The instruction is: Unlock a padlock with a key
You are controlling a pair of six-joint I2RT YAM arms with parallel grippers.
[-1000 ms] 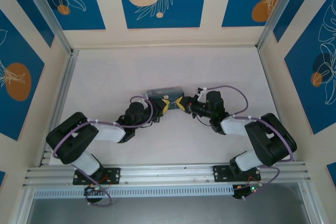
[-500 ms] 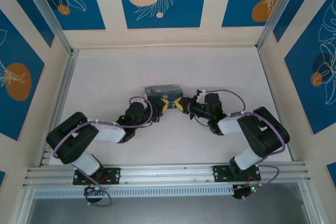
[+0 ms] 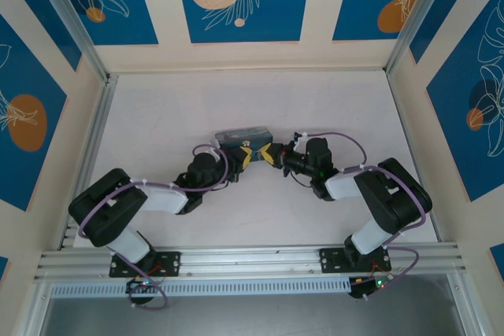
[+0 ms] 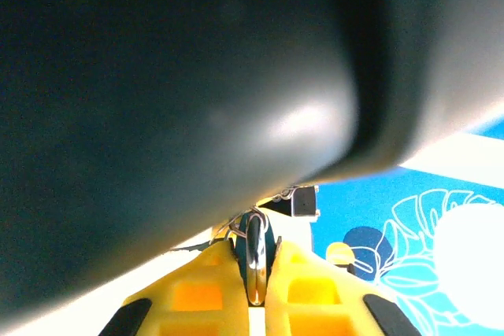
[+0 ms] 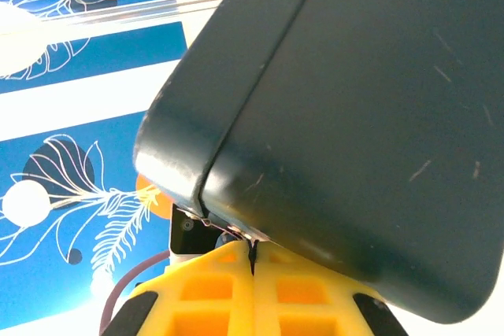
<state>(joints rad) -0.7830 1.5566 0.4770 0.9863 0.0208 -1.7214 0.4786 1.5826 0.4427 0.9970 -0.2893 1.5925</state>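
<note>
Left fingers (image 4: pixel 197 297) clamped on padlock (image 4: pixel 254 261), shackle between tips

The left arm (image 3: pixel 118 214) and right arm (image 3: pixel 394 202) are black-and-white, with purple cables (image 3: pixel 340 133) and yellow claw fingers (image 4: pixel 197 297).

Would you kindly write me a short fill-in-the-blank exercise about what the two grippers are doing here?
1. The shackle of the padlock stands between the ____ fingers of the left gripper.
2. The jaws of the right gripper are ____.
3. Seen from above, both grippers point ____ each other beside the tin.
Missing words: yellow; shut; toward.
</note>
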